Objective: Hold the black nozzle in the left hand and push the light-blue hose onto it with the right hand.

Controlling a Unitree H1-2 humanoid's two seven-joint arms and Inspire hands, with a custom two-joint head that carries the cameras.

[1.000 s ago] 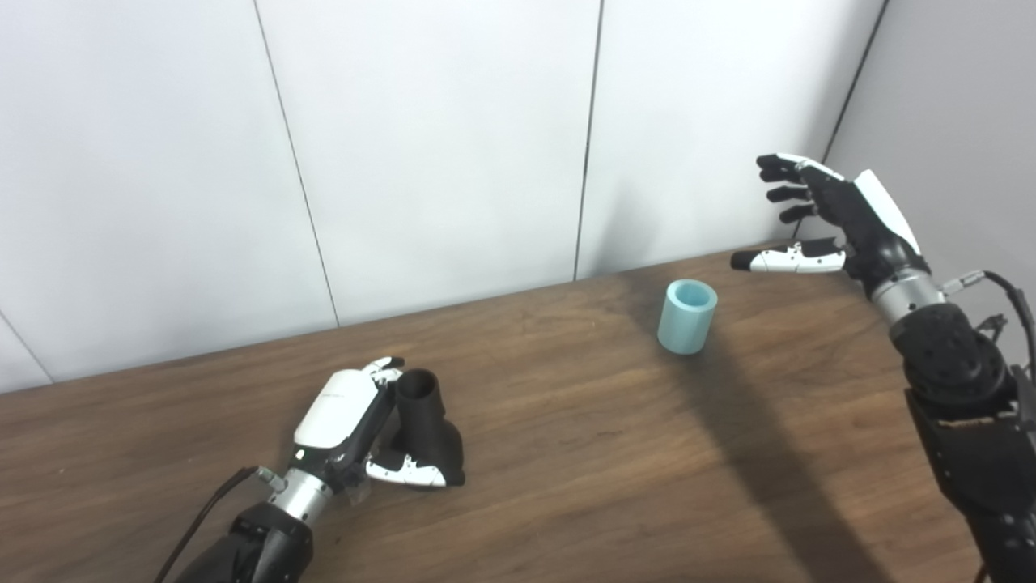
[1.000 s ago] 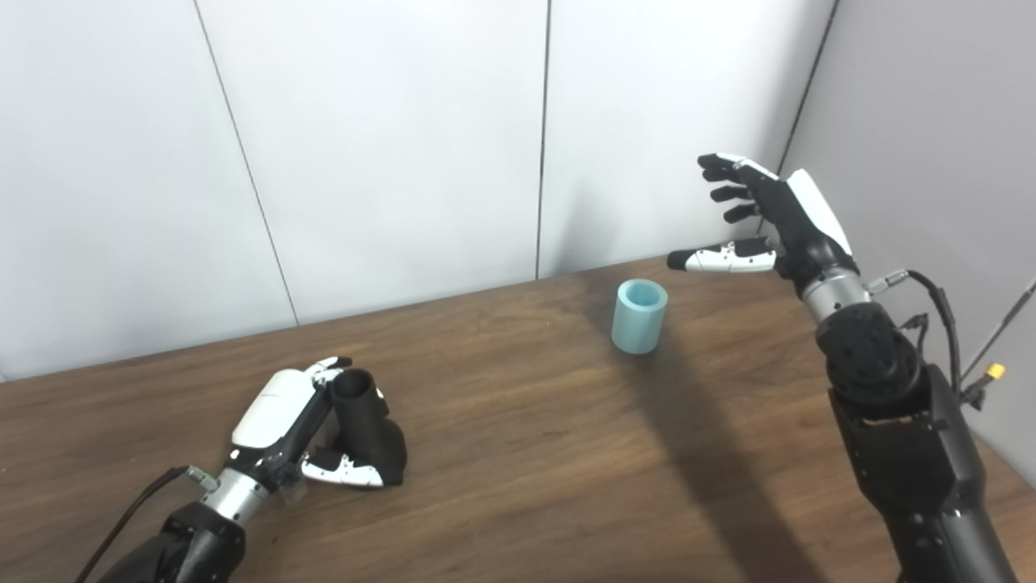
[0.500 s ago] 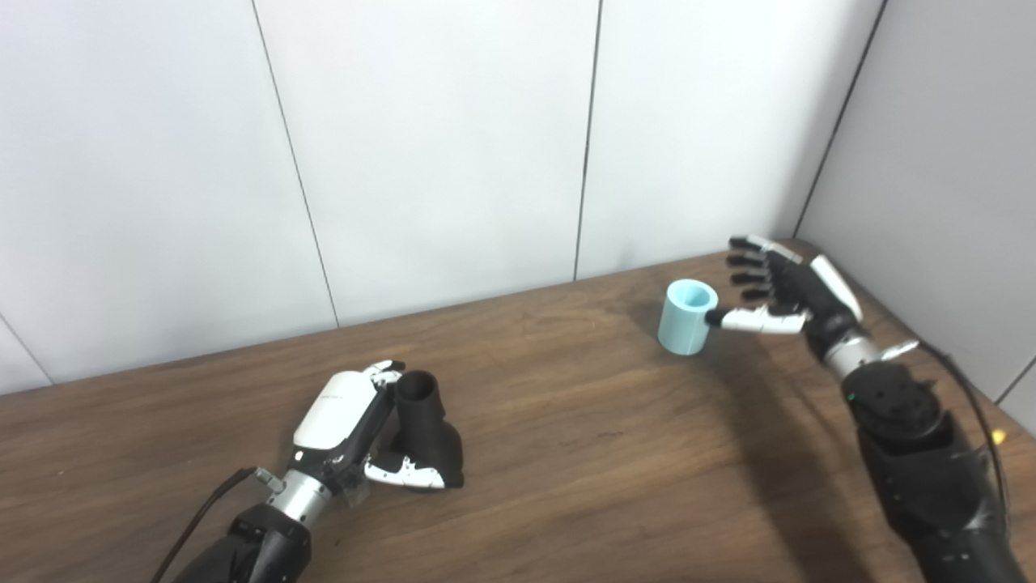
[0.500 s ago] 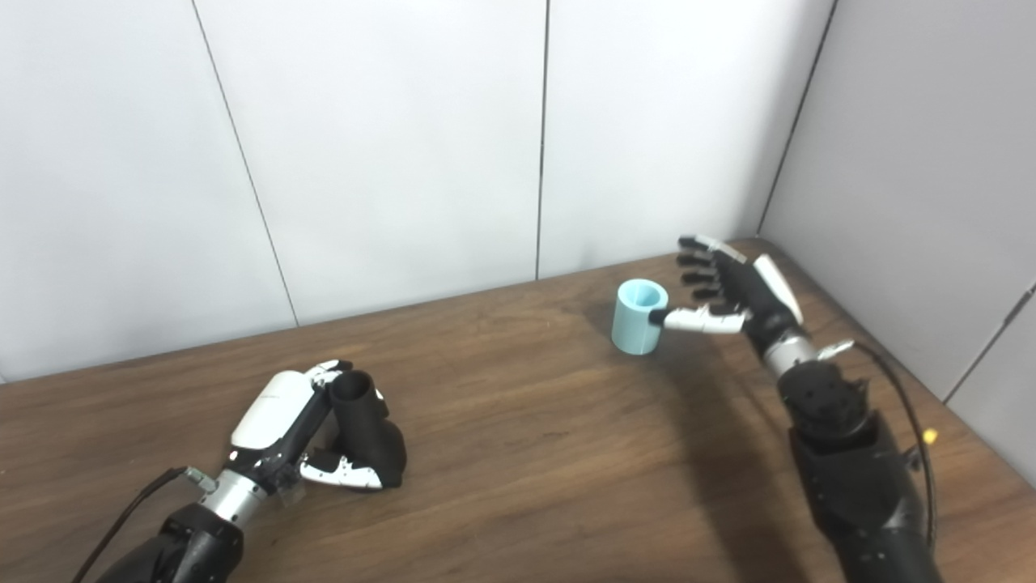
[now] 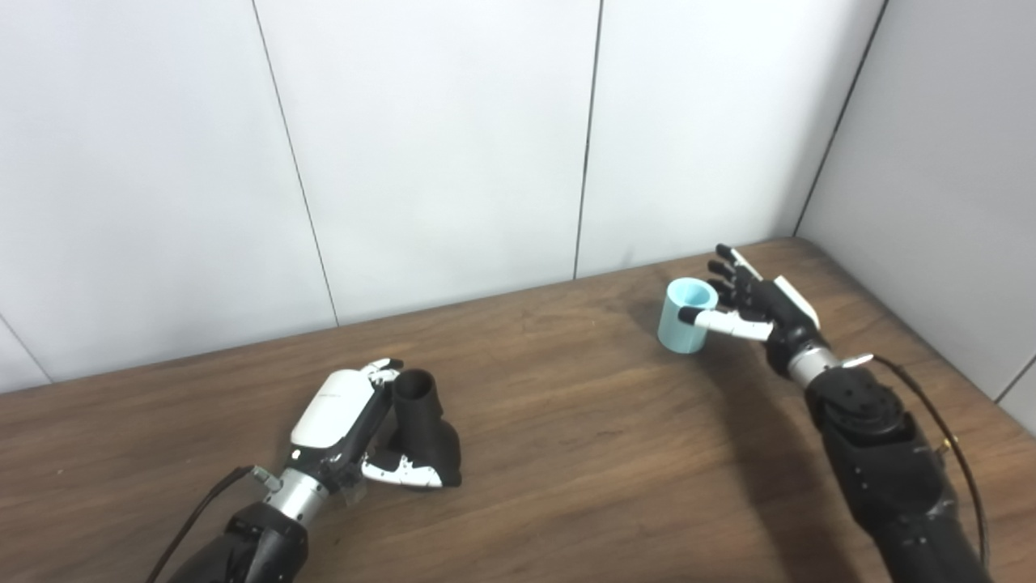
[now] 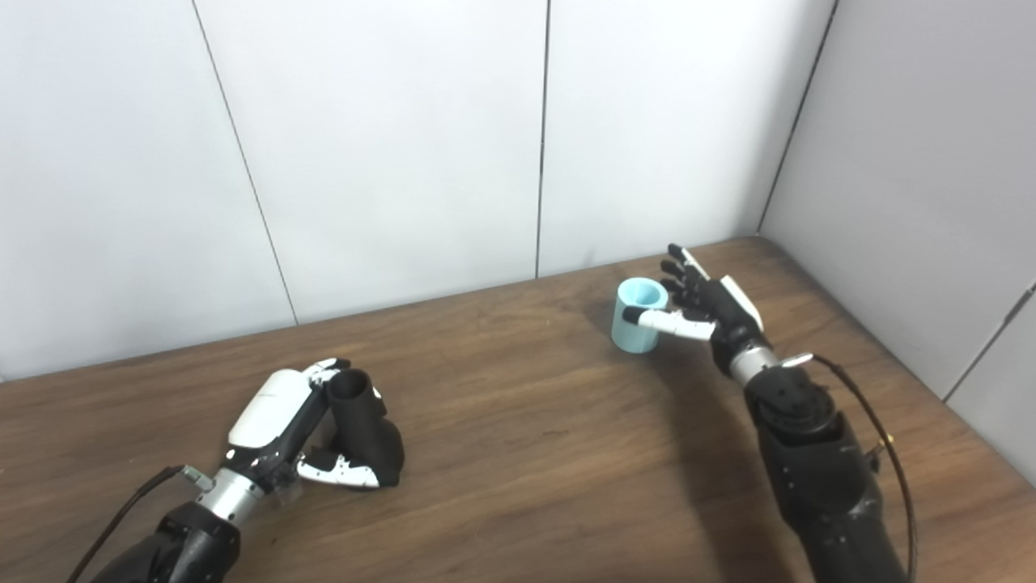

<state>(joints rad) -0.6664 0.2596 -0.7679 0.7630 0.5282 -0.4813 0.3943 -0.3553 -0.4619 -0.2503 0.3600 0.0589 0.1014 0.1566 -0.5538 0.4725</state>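
**Nozzle gripped near the front edge, hose stood at the far right**

Near the tabletop's (image 5: 566, 453) front-left edge, the matte black nozzle (image 5: 421, 429) is clasped by the left hand (image 5: 344, 421); its round open mouth is pointed up and slightly away, its long axis nearly upright, its flared base set on the wood. Towards the far right corner, the short light-blue hose (image 5: 686, 316) is stood upright, bore upward. It is bracketed by the right hand (image 6: 712, 312), thumb across its near side, fingers spread behind; a firm grasp cannot be confirmed. Both views agree.
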